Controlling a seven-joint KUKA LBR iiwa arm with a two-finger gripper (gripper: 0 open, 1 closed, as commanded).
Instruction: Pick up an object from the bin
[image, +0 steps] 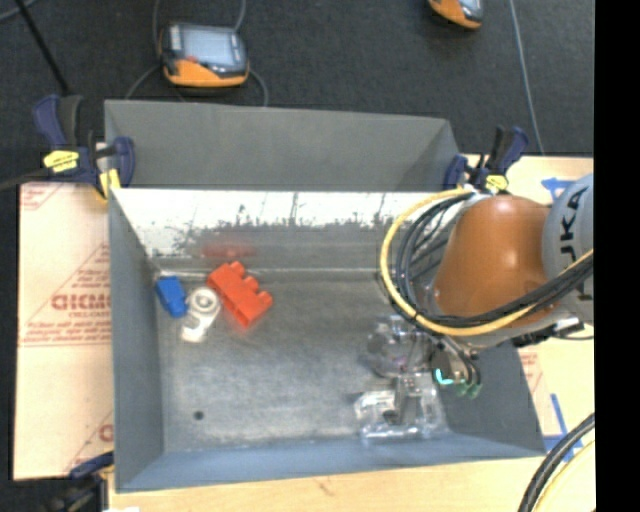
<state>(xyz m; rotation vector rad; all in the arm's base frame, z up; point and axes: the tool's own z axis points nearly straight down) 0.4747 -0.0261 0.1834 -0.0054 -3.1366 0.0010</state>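
The arm's orange cover (492, 262) is sitting nearest the lens at the right of the frame, and is covering the right side of the bin (270, 150). Yellow and black cables (400, 290) are looping round the cover's left edge. Under the cover, the claw (403, 382) is pointing down at the lower right of the bin's floor, close to the front wall. Whether the claw is apart or together cannot be told, as its grey metal is blending with what is lying beneath it.

A clear piece (388, 417), pale and glassy, is lying on the floor right at the claw's tip, in the lower right corner. Whether the claw is touching it or gripping it cannot be told.

Three more things are lying together well away from the claw, in the upper left of the floor near the back wall. A red block (240, 293) is lying at a slant. A white cylinder (200, 314) is resting against its lower left side. A blue piece (170, 295) is lying just left of the cylinder. The floor between this group and the claw is showing bare grey metal.
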